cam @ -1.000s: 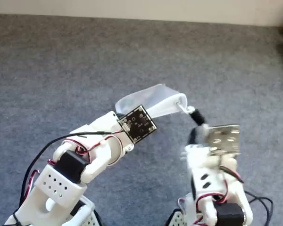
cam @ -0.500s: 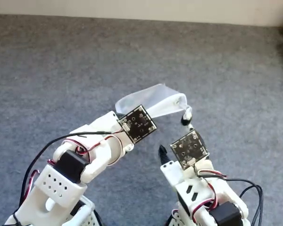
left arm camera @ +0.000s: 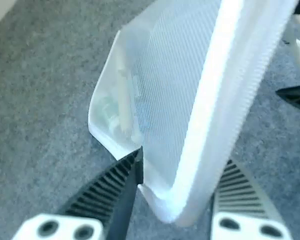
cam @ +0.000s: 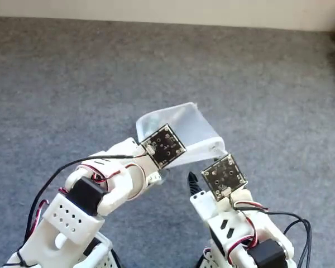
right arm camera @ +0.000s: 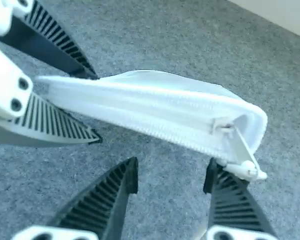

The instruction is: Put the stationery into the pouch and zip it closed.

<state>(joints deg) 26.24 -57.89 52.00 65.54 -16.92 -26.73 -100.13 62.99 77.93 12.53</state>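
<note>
You have the white mesh pouch [cam: 181, 125] over the grey carpet [cam: 72, 72] with your left gripper [left arm camera: 182, 167] open around one end of the pouch's zipper edge, while your right gripper [right arm camera: 172, 169] hangs fingers apart just beside the zipper pull [right arm camera: 240, 152] at the pouch's other end.

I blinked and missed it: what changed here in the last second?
The right gripper drew back from the zipper pull and stands open. The pouch swung down toward the arms. The left gripper has opened and let go of it.
</note>
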